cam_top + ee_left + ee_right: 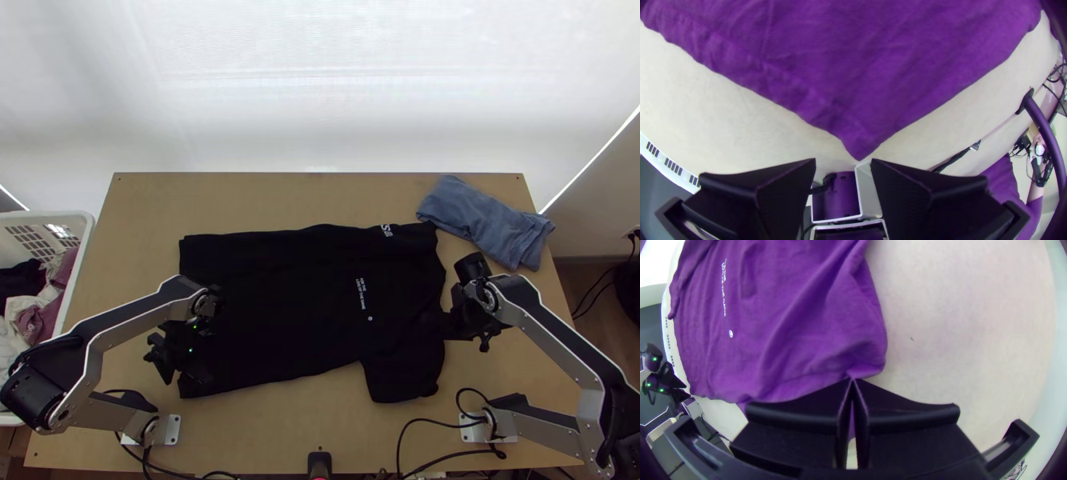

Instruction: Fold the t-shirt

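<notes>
"Reading the top view: how's the T-shirt (280, 312) lying?"

"Spread sideways on the worktop (280, 432), hem toward L arm, near sleeve (404, 380) sticking out. Far edge runs fairly straight, so that side's prob. tucked in. Blue cloth (488, 220) sits by the far R corner, likely parked clear of the work."

"L wrist view?"

"L end effector (843, 160): fingers apart, nothing between, just beside a hem corner. Prob. set there b/c that corner's a handy grab pt."

"And R wrist view?"

"R end effector (852, 379): fingers together, clamped on the shirt's edge at the collar end. Can't tell if it's collar or shoulder. Makes sense tho: w/ both ends held, the near side could go over evenly."
</notes>
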Robot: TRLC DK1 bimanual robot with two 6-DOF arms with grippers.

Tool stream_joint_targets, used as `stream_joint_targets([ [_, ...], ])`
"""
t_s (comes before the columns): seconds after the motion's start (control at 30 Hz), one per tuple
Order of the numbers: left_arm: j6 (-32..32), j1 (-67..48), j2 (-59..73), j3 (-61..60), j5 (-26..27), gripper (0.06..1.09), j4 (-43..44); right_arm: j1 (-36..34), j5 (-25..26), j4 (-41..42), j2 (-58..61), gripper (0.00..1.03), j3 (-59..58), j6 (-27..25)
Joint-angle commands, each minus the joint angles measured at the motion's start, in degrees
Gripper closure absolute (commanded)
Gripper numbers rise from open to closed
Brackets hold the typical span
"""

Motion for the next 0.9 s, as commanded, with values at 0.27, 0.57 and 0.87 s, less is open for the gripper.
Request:
stream_joint_targets([
  [0.27, 2.23, -3.36, 4.53, -0.43, 3.81, 0.45, -1.83, -1.41, 0.13, -0.08, 0.43, 1.00, 2.77, -1.65],
  [0.57, 1.09, -4.06, 6.72, -1.39, 4.43, 0.96, 3.53, -2.11, 0.13, -0.70, -0.19, 1.00, 3.12, -2.09],
  [0.87, 3.90, 0.86, 4.26, -1.22, 3.73, 1.05, 3.26, -6.51, 0.22, -0.96, -1.33, 1.00, 2.77, -7.10],
])
